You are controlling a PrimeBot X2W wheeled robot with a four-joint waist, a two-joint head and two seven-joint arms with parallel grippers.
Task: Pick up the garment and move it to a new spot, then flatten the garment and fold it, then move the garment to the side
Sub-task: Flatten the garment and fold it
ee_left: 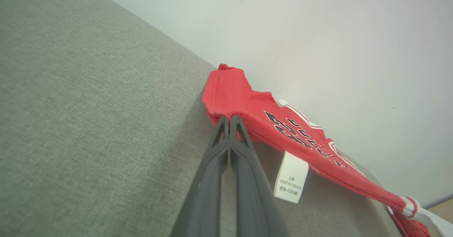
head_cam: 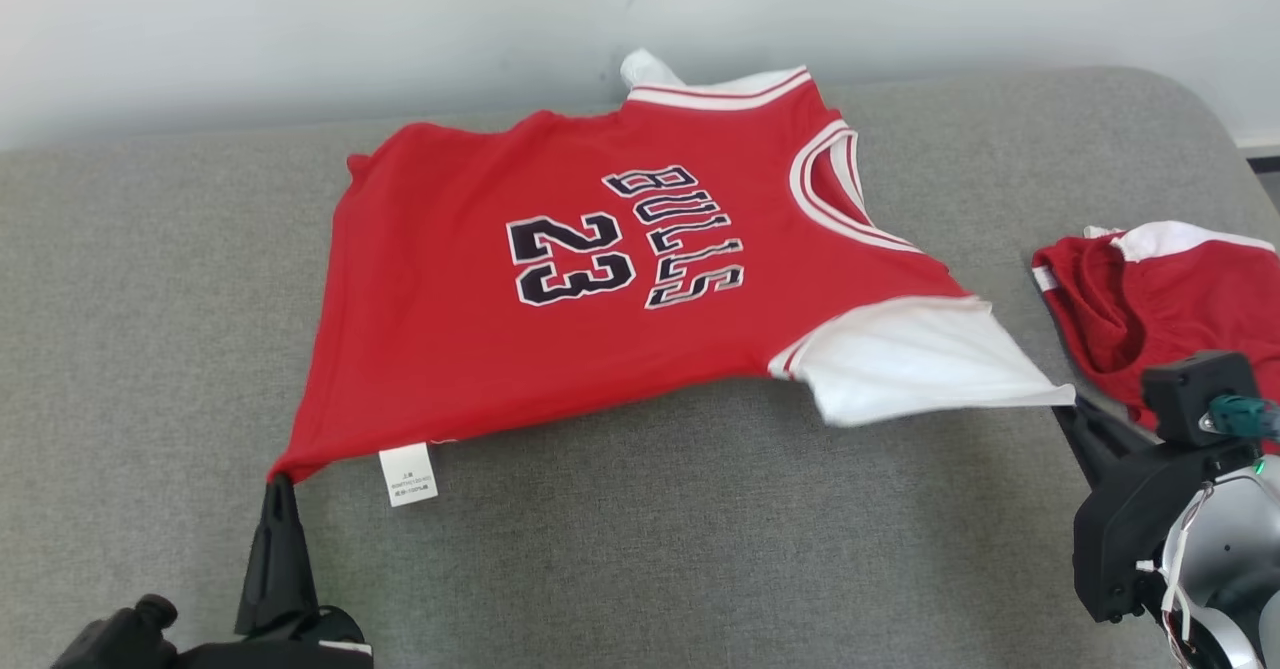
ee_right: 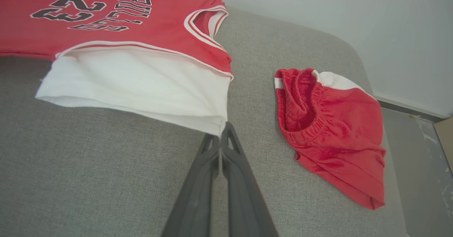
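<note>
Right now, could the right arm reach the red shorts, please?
Probably not yet: the right gripper is shut on the jersey at its white sleeve. The shorts lie close by across bare cushion, once it lets go.

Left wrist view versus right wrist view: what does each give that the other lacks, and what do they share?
Left wrist view: left gripper shut on the jersey at its red hem corner, white care label hanging beside it. Right wrist view: right gripper shut on the white sleeve at its corner, red shorts lying apart, waistband open. Shared: the jersey, grey cushion, pale wall.
</note>
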